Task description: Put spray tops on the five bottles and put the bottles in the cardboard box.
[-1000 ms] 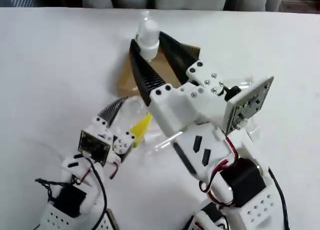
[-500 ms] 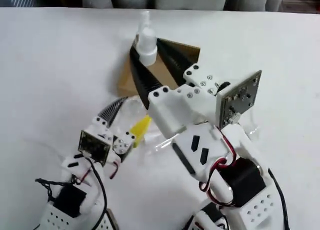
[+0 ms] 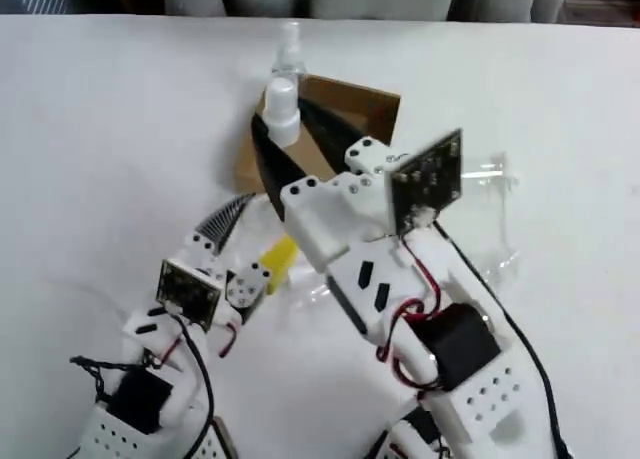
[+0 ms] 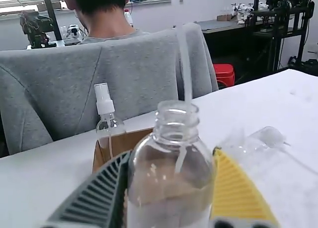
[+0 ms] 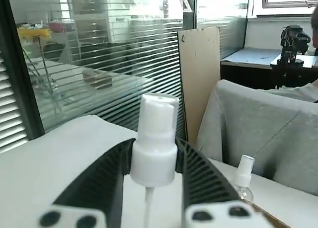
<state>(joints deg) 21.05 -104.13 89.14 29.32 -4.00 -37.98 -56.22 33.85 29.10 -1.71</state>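
My right gripper [image 5: 154, 153] pinches the spray top [image 5: 155, 121] upright over the open bottle [image 4: 171, 143] my left gripper [image 4: 169, 200] clamps neck-up by the cardboard box [image 3: 352, 101], the dip tube [image 4: 184, 69] looking threaded into the neck, so I judge the top can drop straight on for screwing.

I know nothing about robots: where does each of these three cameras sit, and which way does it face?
High view: fixed above the table, looking down on the box, left gripper and right gripper.
Left wrist view: on the left arm, looking out over its gripper, shut on an open bottle, toward the box.
Right wrist view: on the right arm, looking out over its gripper, shut on a spray top, toward window blinds.
Shared: both wrist views show the capped bottle.
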